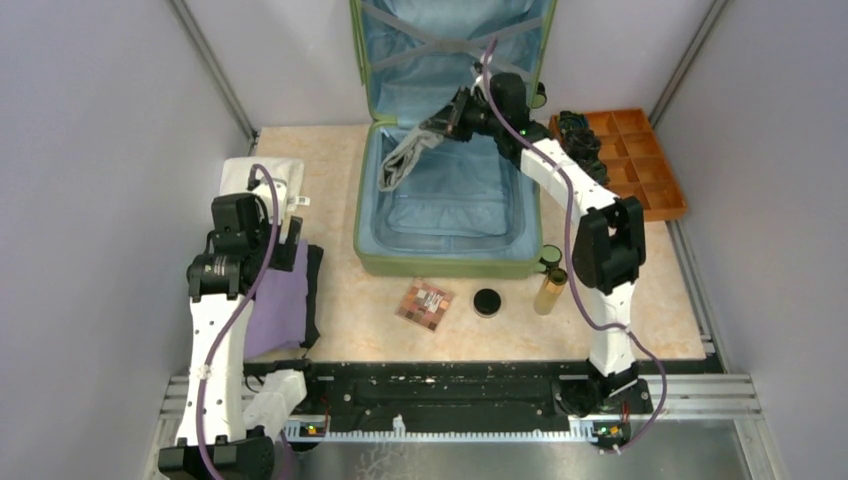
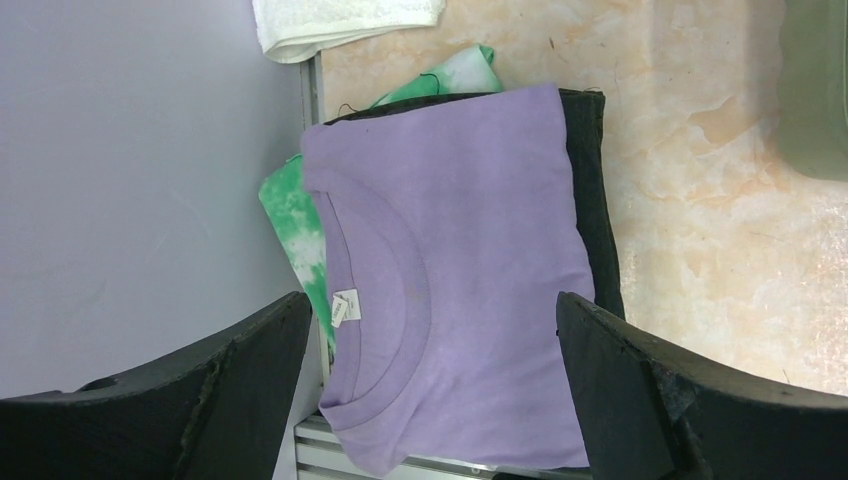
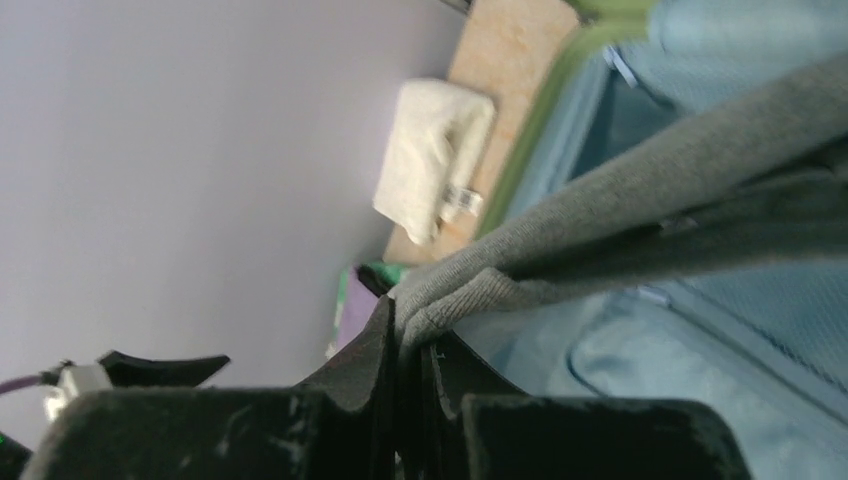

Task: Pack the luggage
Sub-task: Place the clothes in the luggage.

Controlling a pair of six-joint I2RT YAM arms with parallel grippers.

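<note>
Top external: one luggage (image 1: 440,265), one grey garment (image 1: 404,160).

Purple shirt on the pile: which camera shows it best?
The left wrist view: the purple shirt fills it, collar and label plain. The top view shows it small and partly hidden; the right wrist view catches only a sliver.

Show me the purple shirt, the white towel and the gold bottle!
purple shirt (image 2: 470,250): left wrist view, middle of its chest.
white towel (image 3: 435,150): right wrist view, its folded top.
gold bottle (image 1: 549,293): top external view, its body.
</note>
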